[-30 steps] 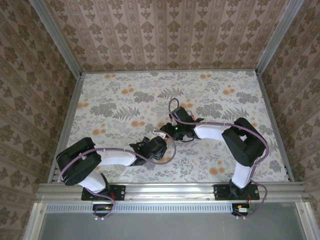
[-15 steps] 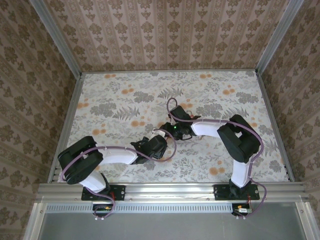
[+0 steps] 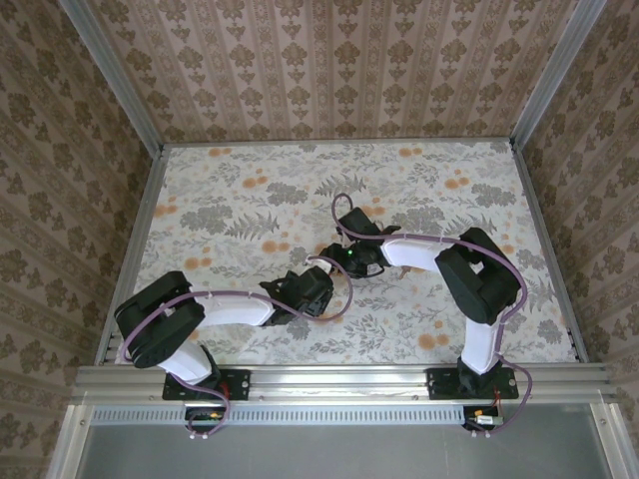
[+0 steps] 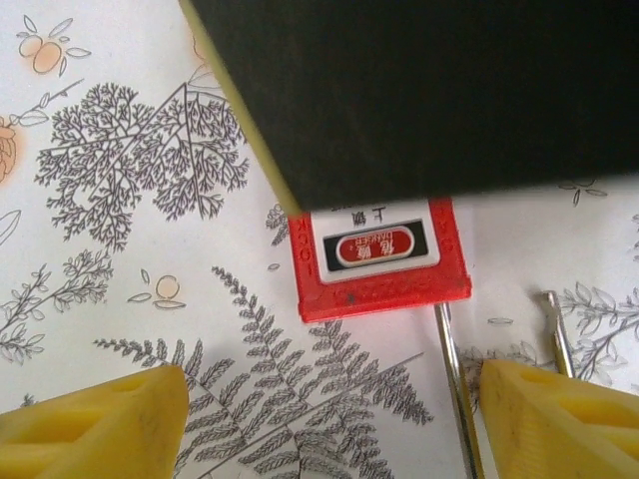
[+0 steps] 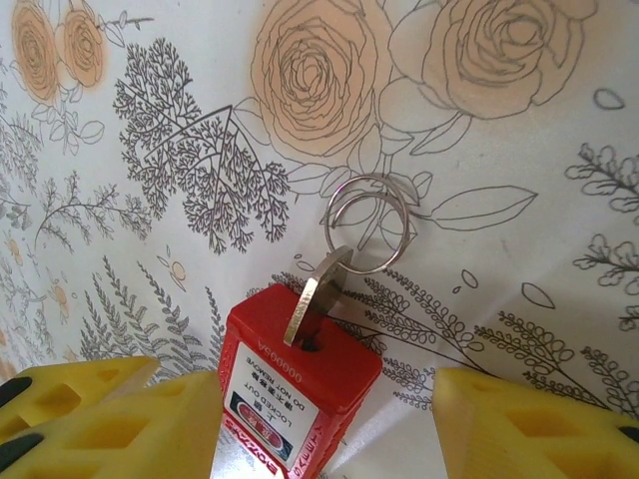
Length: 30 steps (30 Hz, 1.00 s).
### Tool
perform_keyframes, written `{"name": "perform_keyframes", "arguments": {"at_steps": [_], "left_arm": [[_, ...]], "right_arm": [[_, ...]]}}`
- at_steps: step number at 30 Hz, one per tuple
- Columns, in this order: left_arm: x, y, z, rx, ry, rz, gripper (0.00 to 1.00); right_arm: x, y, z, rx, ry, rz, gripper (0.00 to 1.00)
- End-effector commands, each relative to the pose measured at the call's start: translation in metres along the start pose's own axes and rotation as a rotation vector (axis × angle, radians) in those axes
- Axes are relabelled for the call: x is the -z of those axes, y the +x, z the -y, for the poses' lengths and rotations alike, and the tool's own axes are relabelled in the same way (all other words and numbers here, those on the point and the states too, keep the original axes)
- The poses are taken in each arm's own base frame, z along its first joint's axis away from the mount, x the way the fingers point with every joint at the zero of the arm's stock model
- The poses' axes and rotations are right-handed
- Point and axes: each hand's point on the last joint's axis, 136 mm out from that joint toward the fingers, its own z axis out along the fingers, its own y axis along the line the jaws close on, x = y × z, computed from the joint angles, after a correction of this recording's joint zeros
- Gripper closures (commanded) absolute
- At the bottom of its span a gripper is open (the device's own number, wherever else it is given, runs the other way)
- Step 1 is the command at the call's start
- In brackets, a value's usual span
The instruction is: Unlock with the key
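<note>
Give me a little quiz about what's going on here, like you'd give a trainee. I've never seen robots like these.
1. True or false: the key is already stuck into the red padlock.
2. What hangs from the key's head? A) a blue tag B) a wire ring C) a length of string
3. Fill in: the yellow fingers of the left gripper and the right gripper stand ____, set wide either side of the padlock.

Key: 1 true; 2 B; 3 open.
</note>
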Motion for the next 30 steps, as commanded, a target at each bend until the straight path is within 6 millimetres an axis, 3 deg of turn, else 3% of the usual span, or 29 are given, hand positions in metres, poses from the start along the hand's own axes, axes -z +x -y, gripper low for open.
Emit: {"name": "perform_keyframes", "arguments": {"at_steps": [1,4,9,12,17,21,24,27,30], "left_arm": [[0.011,0.006,-0.011,-0.052,-0.004,-0.044,0.23],[0.026,-0.007,-0.021,-0.007,0.012,-0.001,0.22],[0.05,-0.027,-0.056,0.091,-0.02,0.063,0.21],[0.057,-0.033,-0.069,0.136,-0.018,0.088,0.21],[0.058,-0.039,-0.088,0.179,-0.048,0.1,0.2],[0.055,-0.061,-0.083,0.168,-0.01,0.124,0.19],[0.056,-0.083,-0.077,0.151,0.02,0.157,0.19],[0.054,-0.101,-0.071,0.147,0.053,0.192,0.18],[0.046,-0.114,-0.064,0.146,0.085,0.205,0.16]], "right_arm": [[0.034,-0.024,-0.023,0.036,-0.042,0.096,0.4],[0.054,-0.034,-0.025,0.04,-0.052,0.142,0.4],[0.081,-0.043,-0.021,0.066,-0.032,0.215,0.39],[0.08,-0.032,-0.016,0.113,0.004,0.193,0.39],[0.075,-0.013,0.007,0.159,0.102,0.173,0.4],[0.108,-0.023,0.028,0.171,0.161,0.251,0.39],[0.134,-0.035,0.055,0.198,0.286,0.286,0.37],[0.141,-0.047,0.075,0.206,0.343,0.248,0.37],[0.134,-0.063,0.095,0.2,0.414,0.197,0.36]]}}
